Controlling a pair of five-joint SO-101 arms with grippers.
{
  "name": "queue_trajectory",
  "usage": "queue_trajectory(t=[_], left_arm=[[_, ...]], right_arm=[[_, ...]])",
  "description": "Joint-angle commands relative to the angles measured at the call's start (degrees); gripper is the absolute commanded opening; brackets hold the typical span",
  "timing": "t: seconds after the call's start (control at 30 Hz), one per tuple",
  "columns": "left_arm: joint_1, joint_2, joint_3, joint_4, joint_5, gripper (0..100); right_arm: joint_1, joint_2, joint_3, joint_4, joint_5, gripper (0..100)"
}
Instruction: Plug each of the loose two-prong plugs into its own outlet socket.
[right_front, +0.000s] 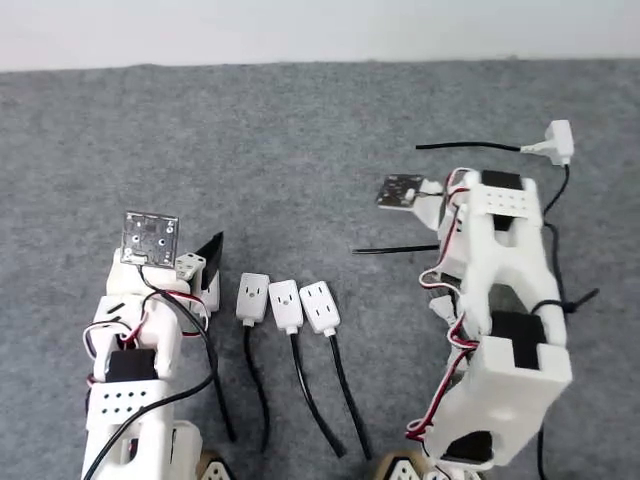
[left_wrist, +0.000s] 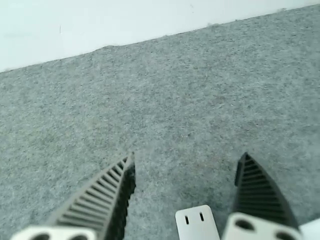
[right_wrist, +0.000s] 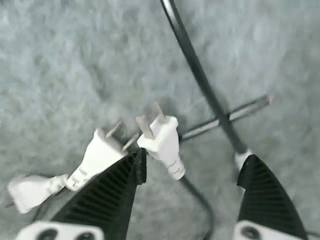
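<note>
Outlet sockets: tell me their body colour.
White outlet sockets, best seen in the high view.

Four white outlet sockets (right_front: 286, 304) lie side by side in a row on the grey carpet (right_front: 300, 130) with their slotted faces up. From each a black cord (right_front: 300, 378) trails toward the near edge. Just left of the row stands the left arm (right_front: 138, 342), and its dark finger (right_front: 211, 248) is close to the leftmost socket's far end. Well to the right of the row stands the right arm (right_front: 505, 290), white and bulky, with red wires down its side. Far beyond the row and to its right, a white plug (right_front: 557, 141) lies on the carpet, its black cable (right_front: 465, 147) stretching leftward. Between the row and the right arm lies another black cable (right_front: 395, 248), apart from the sockets.
</note>
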Motion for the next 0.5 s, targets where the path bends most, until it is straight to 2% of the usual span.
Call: queue_trajectory(t=[0.0, 0.3, 0.37, 0.43, 0.47], left_arm=[[0.4, 0.0, -0.5, -1.7, -1.7, 31], [0.4, 0.0, -0.6, -1.7, -1.6, 31], [0.4, 0.0, -0.6, -1.7, -1.6, 31], [0.4, 0.0, -0.6, -1.7, -1.6, 31], [0.4, 0.0, -0.6, -1.7, -1.6, 31]], right_arm=[[-1.2, 2.2, -3.0, -3.0, 1.9, 29.3], [0.0, 10.9, -3.0, -4.8, 3.8, 28.5], [-0.1, 10.9, -2.9, -4.8, 3.9, 20.8], [-0.1, 10.9, -2.9, -4.8, 3.4, 4.5], [-0.1, 10.9, -3.0, -4.9, 2.5, 0.0]])
